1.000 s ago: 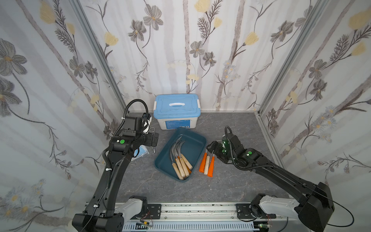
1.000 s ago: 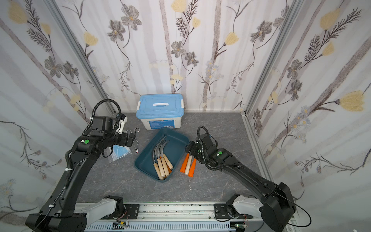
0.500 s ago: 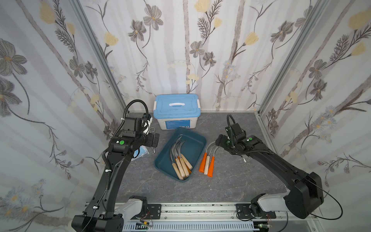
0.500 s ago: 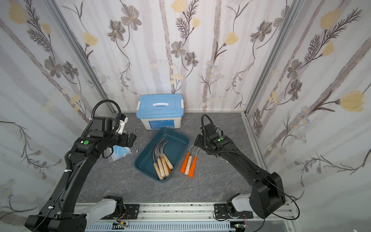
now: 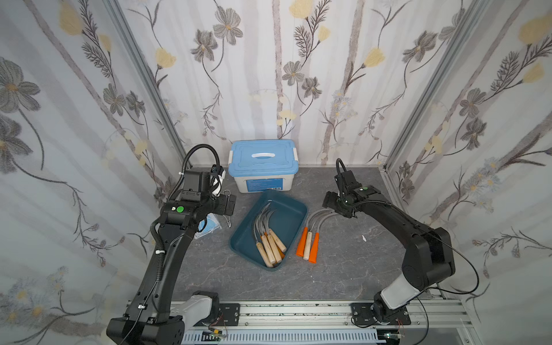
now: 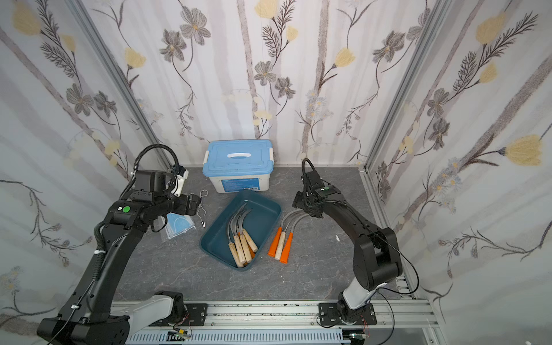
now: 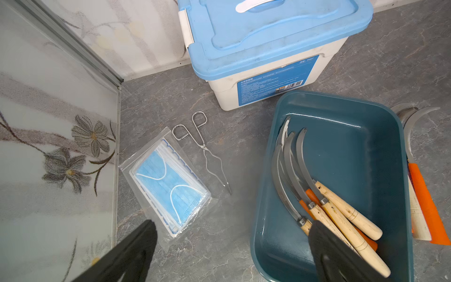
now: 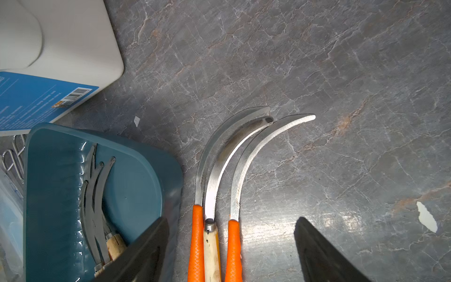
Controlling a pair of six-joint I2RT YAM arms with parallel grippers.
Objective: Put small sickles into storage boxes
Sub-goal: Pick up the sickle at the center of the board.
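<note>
The storage box, a dark teal tray (image 5: pixel 291 215) (image 6: pixel 264 213), lies mid-table with several small sickles (image 5: pixel 270 243) (image 7: pixel 329 210) in it, mostly wooden-handled. Three more sickles (image 5: pixel 309 242) (image 6: pixel 280 243) (image 8: pixel 212 244) lie side by side on the table just right of the tray: two orange-handled, one wooden-handled between them. My right gripper (image 5: pixel 330 203) (image 8: pixel 231 221) hovers open above their blade ends, holding nothing. In the right wrist view the tops of their handles show between its fingers. My left gripper (image 5: pixel 230 204) (image 7: pixel 231 223) hangs open and empty left of the tray.
A white box with a light-blue lid (image 5: pixel 263 162) stands behind the tray against the back wall. Wire tongs (image 6: pixel 203 207) and a bagged pack of blue face masks (image 6: pixel 179 224) lie at the left. A paper scrap (image 5: pixel 363 238) lies at the right. Papered walls close in three sides.
My right gripper has drawn back and to the right, from over the loose sickles' handles to over their blade ends. The sickles and the left arm have not moved.
</note>
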